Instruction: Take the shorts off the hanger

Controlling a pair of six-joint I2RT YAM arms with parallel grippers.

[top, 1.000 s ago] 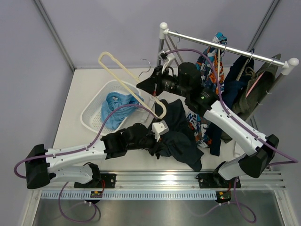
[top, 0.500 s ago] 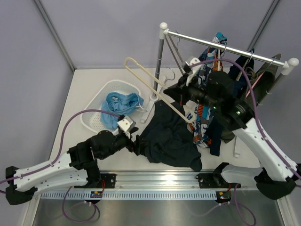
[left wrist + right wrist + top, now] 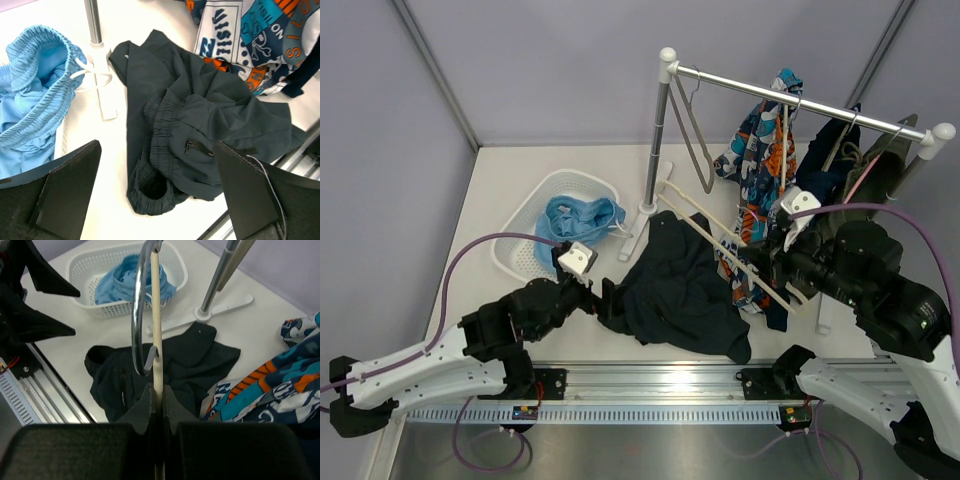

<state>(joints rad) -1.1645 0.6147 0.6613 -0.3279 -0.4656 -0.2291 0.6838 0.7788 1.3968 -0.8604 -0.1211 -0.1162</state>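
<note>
Dark navy shorts (image 3: 680, 295) lie crumpled on the white table (image 3: 500, 180), fully off the hanger (image 3: 720, 245). Their gathered waistband is bunched toward the near edge and one leg is spread toward the foot of the clothes rail (image 3: 800, 100).

The left tool (image 3: 605, 300) is held well above the table, on the waistband's side, with its fingers spread wide apart and nothing between them. From its own camera the cloth lies loose on the table between the two fingers.

The right tool (image 3: 157, 390) is pressed together on the neck of the cream hanger, right below the metal hook (image 3: 135, 325). It holds the hanger raised, with the long bar reaching out over the far edge of the dark shorts. The hanger is bare. I take it the grip is at the neck so the frame stays steady and the hook stays free for the rail.

A pair of light blue shorts (image 3: 580, 220) is heaped in the white basket (image 3: 515, 240) to the left, apart from the dark pair. That suggests the basket is where freed clothes end up. A bright patterned garment (image 3: 760, 160) and darker ones hang on the rail, close to the raised hanger.

For this pair the removal looks done. What remains, I'd guess, is moving the dark shorts to the basket and putting the hanger down or back on the rail.
</note>
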